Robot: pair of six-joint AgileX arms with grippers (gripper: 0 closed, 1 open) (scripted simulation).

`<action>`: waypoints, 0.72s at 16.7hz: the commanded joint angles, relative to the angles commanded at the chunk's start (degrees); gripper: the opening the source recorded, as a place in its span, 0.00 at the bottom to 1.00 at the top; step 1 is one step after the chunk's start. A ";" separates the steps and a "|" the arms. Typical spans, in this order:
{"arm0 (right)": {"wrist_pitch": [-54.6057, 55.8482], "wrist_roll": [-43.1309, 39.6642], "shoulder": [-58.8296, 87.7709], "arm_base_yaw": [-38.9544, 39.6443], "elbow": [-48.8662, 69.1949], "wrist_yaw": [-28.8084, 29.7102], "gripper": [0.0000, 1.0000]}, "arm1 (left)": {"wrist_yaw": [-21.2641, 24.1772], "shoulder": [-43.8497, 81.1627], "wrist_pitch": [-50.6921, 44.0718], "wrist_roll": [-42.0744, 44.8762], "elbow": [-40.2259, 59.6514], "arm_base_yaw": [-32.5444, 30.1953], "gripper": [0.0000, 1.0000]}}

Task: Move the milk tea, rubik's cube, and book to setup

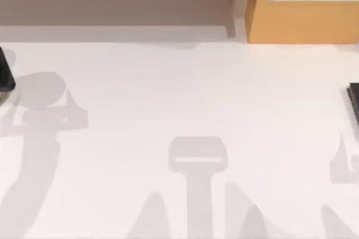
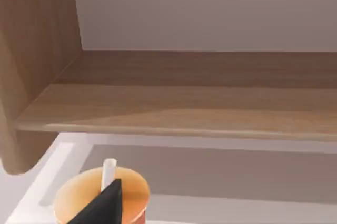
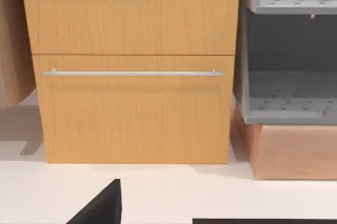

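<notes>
The milk tea (image 2: 101,197) is seen under the left gripper (image 2: 102,205), below the wooden shelf (image 2: 174,111) — whether the fingers grasp it cannot be told. The right gripper (image 3: 100,205) is parked near the drawer cabinet (image 3: 131,66), finger state likewise untellable; placement of all 3 items is judged unfinished.

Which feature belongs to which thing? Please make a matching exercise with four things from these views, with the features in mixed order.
Things:
1. milk tea
2. drawer cabinet
3. grey rack
4. table

Features:
A. long silver bar handle
B. plain white surface
C. orange lid with a white straw
D. shelves with small dots, beside the drawer cabinet

Pairs: 1-C, 2-A, 3-D, 4-B
</notes>
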 joint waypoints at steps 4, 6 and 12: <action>0.00 0.00 0.00 0.00 0.00 0.00 1.00 | 10.08 -20.00 -0.60 -0.66 -16.50 7.24 1.00; 0.00 0.00 0.00 0.00 0.00 0.00 1.00 | 14.55 -26.66 -0.93 -0.97 -22.44 10.12 1.00; 0.00 0.00 0.00 0.00 0.00 0.00 1.00 | 19.54 -33.07 -1.33 -1.32 -27.90 13.17 1.00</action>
